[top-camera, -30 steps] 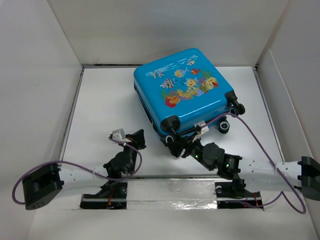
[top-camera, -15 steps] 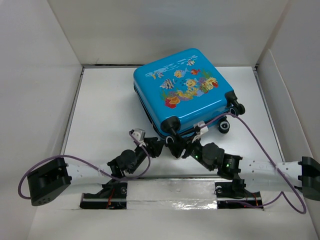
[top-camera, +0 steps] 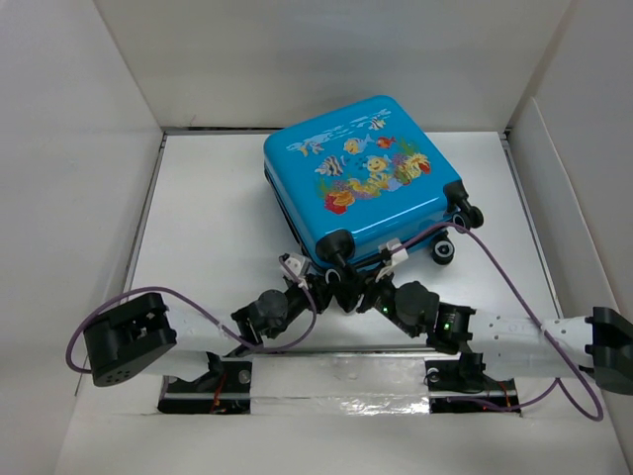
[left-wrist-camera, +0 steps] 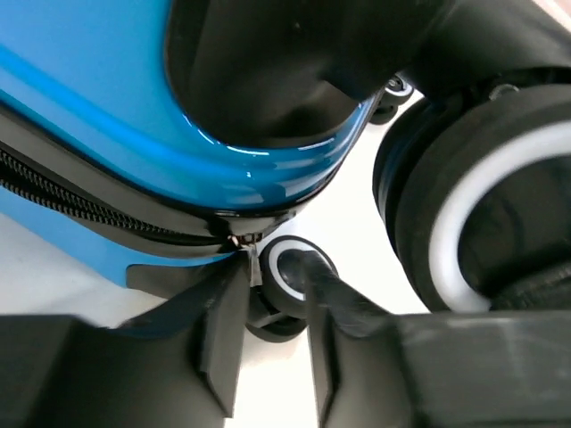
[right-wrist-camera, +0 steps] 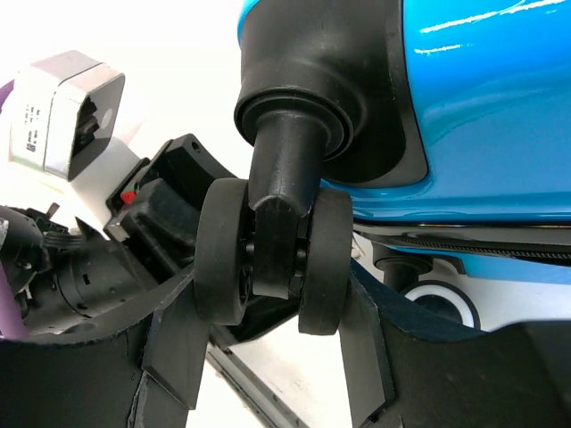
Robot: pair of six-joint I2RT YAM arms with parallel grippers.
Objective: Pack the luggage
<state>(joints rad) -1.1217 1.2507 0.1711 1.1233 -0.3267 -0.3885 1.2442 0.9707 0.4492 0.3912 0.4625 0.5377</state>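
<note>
Nearest, we list the left gripper (left-wrist-camera: 272,269), its jaws narrowly apart at the zipper pull (left-wrist-camera: 253,265) (whether they touch it we cannot tell), and the right gripper (right-wrist-camera: 275,290), clamped across a twin wheel (right-wrist-camera: 219,251) at the case's near corner. Beyond, we list the luggage (top-camera: 361,183): blue shell, cartoon fish and coral print, closed, contents hidden, lying flat toward the far right of the white table (top-camera: 213,198).
</note>
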